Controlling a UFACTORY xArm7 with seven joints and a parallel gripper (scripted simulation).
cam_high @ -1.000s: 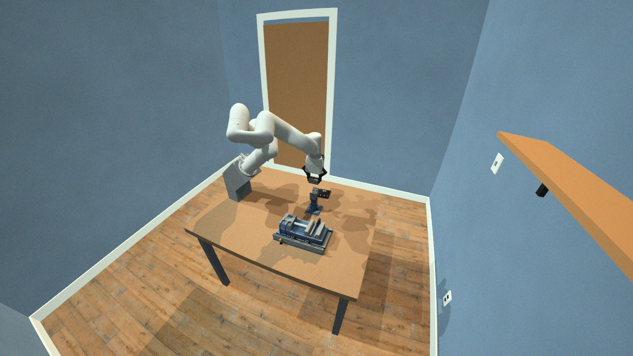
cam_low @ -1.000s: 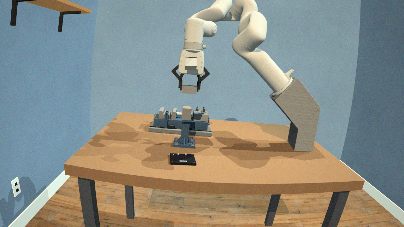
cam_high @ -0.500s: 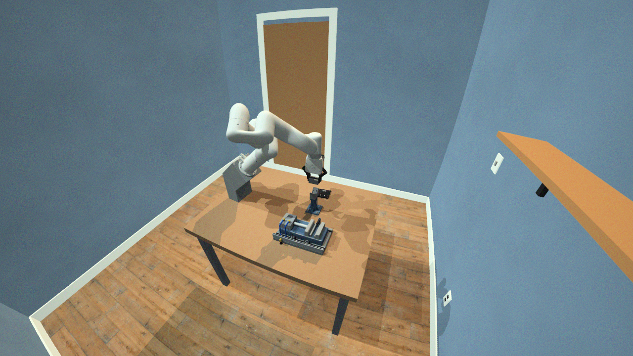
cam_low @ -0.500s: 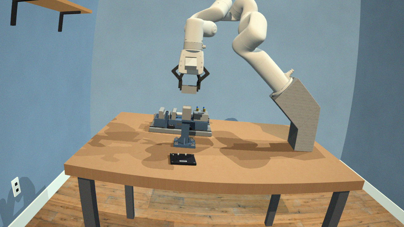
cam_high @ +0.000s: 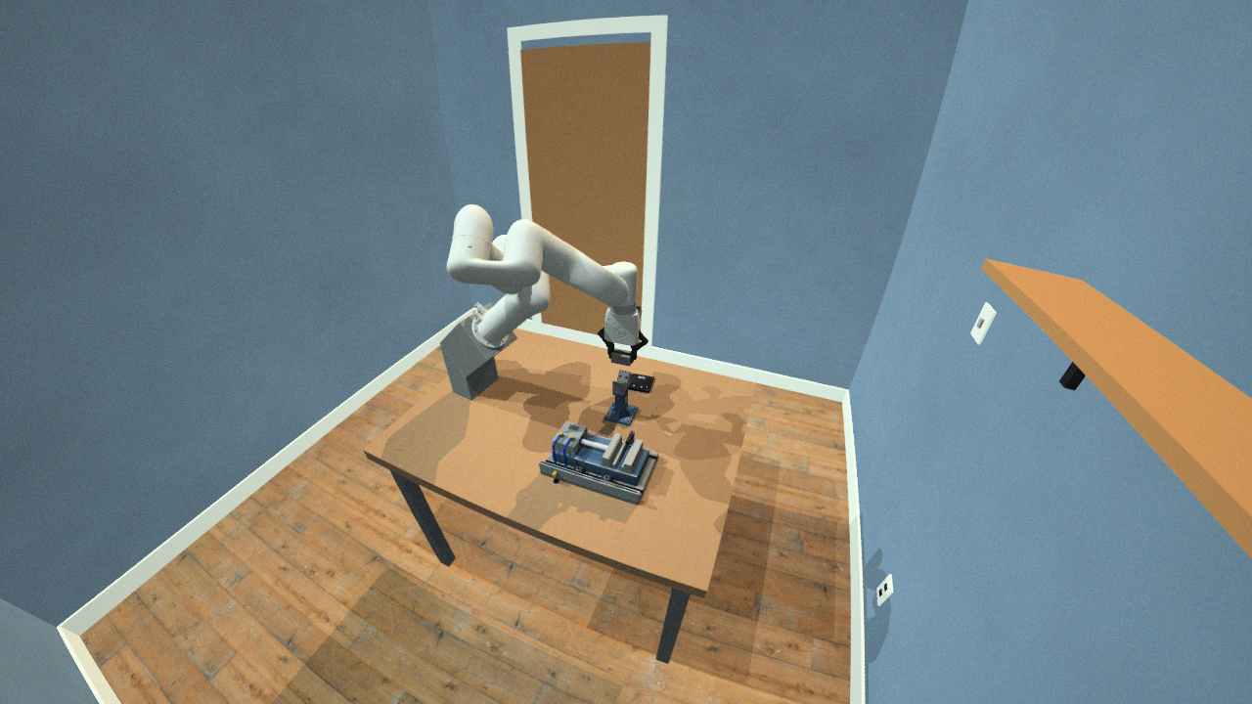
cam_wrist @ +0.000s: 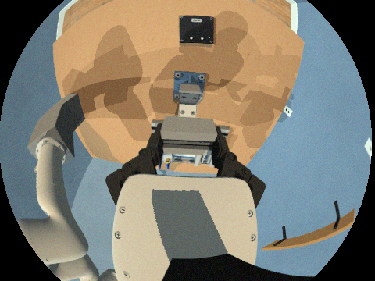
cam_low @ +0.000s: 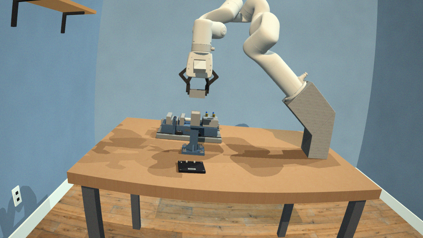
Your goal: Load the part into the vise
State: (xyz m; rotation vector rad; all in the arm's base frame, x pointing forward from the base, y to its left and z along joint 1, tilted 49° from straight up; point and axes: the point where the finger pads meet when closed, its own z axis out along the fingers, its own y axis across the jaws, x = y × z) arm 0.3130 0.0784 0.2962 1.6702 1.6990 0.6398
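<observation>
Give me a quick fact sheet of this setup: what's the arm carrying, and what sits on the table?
arm: white xArm 7, mounted on a grey pedestal
gripper: jaws shut on the part
part: grey block, held in the air above the V-block
V-block: blue stand, nothing resting in it
infeed plate: black, near the table's front edge, no block on it
vise: behind the V-block, open, not yet loaded
table: wooden top, dark legs
</observation>
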